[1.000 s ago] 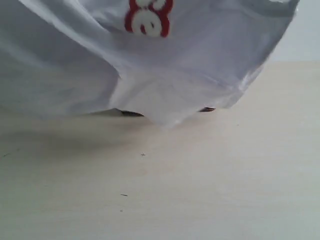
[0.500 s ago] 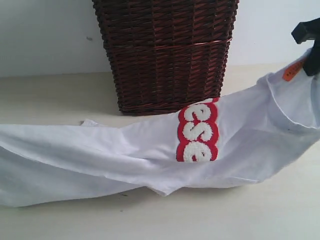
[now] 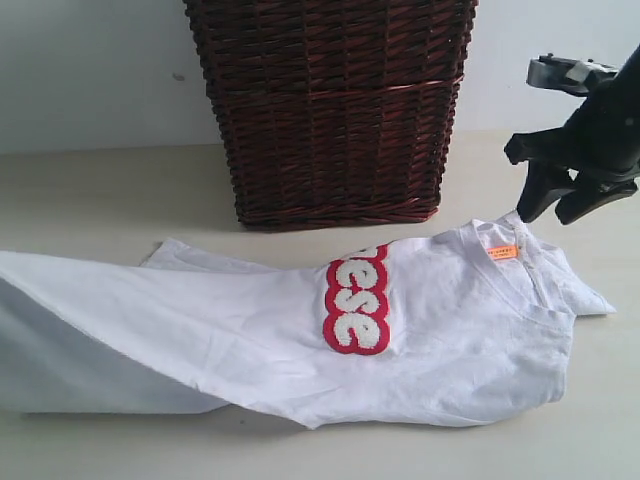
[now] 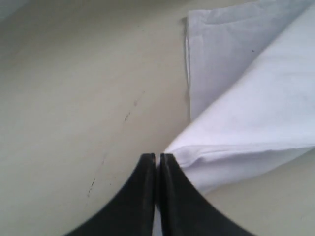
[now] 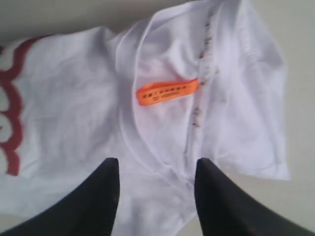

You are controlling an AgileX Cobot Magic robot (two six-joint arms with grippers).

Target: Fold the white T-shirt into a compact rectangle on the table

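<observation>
Where the exterior view looked across the table point(image 3: 100, 180), the shirt point(image 3: 430, 330) lay lengthwise before the basket point(image 3: 330, 110), with the right gripper point(image 3: 550, 213) just above its collar end. In the left wrist view the left gripper point(image 4: 157, 157) was closed, apparently pinching a fold of shirt point(image 4: 256, 108). In the right wrist view the right gripper point(image 5: 156, 164) stood parted and empty over the tag point(image 5: 167, 92). Such light, limp cloth would likely sag; seamed corners seemed the best hold.

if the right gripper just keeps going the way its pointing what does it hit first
Most likely the white T-shirt, at the neckline near the orange tag; the open right gripper points at it, though the gap is hard to judge.
</observation>
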